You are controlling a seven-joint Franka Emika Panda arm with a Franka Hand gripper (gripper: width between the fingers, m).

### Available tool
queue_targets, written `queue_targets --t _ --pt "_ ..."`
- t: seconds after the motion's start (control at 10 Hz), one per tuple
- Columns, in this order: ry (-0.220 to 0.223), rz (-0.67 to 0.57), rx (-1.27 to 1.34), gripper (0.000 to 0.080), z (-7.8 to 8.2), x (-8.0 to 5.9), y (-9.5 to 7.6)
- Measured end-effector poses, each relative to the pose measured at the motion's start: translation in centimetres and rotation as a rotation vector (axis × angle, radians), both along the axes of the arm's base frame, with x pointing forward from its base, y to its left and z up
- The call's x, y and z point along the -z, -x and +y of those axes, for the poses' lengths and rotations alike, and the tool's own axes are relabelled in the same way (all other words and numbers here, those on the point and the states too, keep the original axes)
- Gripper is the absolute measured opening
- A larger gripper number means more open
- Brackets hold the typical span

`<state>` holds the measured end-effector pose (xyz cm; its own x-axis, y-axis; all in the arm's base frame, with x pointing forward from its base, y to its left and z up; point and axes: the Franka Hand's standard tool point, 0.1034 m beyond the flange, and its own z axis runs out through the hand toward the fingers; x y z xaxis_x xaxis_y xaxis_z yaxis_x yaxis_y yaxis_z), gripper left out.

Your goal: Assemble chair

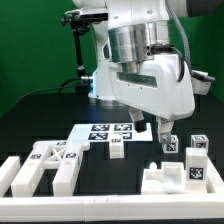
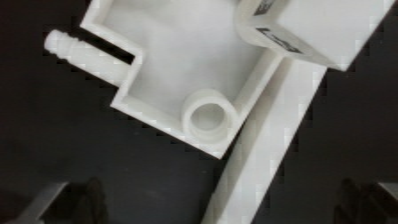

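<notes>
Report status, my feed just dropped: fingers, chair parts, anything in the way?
Fingers open, empty. Chair parts scattered, chair not built. Slab below fingers. No obstruction seen.

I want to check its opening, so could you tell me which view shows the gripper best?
The exterior view: the gripper is seen from the side, open and holding nothing, above the white parts. The wrist view shows, of the gripper, only its blurred dark fingertips, well apart.

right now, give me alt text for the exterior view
A white robot arm holds its open gripper low over a dark table scattered with white tagged chair parts. The marker board lies mid-table, and a low rail runs along the near edge.
</notes>
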<state>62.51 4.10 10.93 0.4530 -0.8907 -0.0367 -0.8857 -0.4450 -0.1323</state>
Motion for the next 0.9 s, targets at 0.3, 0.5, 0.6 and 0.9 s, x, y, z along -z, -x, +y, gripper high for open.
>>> queue_targets --t 0.3,0.5,0.6,0.9 --pt "0.024 -0.022 -0.222 0.0649 -0.1 0.0 0.0" --pt "0.042 -0.017 -0.394 0.0649 -1.5 1.2 2.2" --pt "0.046 -0.002 -0.485 0.0649 -1.9 1.8 4.1" --pt "0.096 0.002 -0.695 0.0649 -2.6 2.3 6.8"
